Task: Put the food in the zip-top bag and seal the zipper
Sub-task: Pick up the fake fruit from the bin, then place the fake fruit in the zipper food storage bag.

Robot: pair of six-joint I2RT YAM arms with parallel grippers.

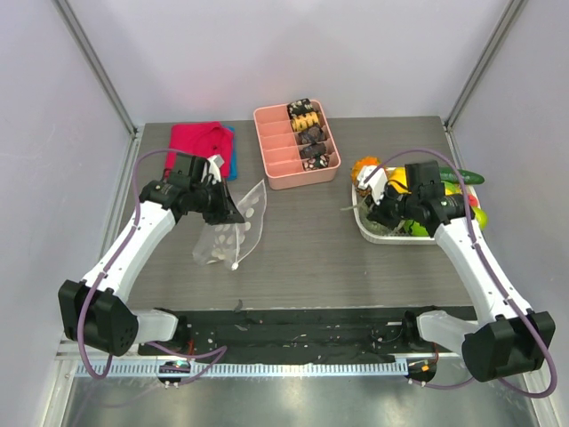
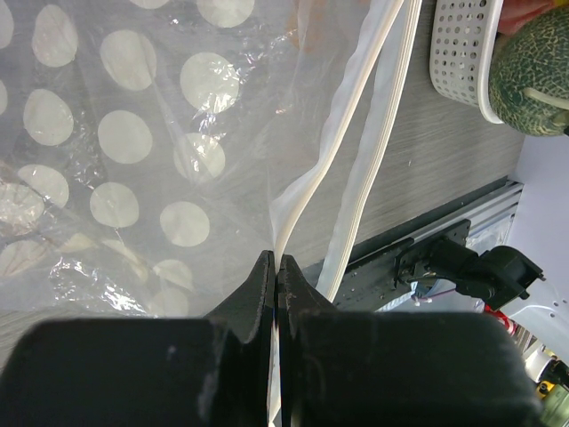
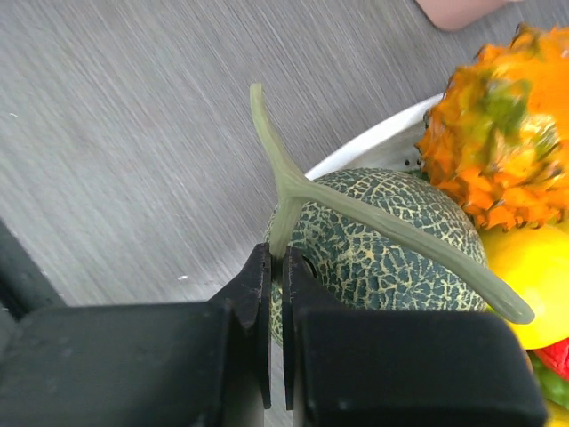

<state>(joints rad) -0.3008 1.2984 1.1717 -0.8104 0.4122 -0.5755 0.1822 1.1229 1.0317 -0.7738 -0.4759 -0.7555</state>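
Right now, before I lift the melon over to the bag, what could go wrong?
1. The right gripper pinches only the thin stem of the melon; the melon may swing or slip free when lifted.
2. The left gripper seems to hold the bag by one zipper strip only; the mouth looks narrow, so the melon could jam or tug it loose.

The clear white-dotted plastic pouch [image 2: 133, 133] looks thin, crinkled and glossy against the matt grey wood-grain tabletop [image 1: 302, 240]. At the right, the dark green toy melon [image 3: 373, 267] wears rough netted skin.
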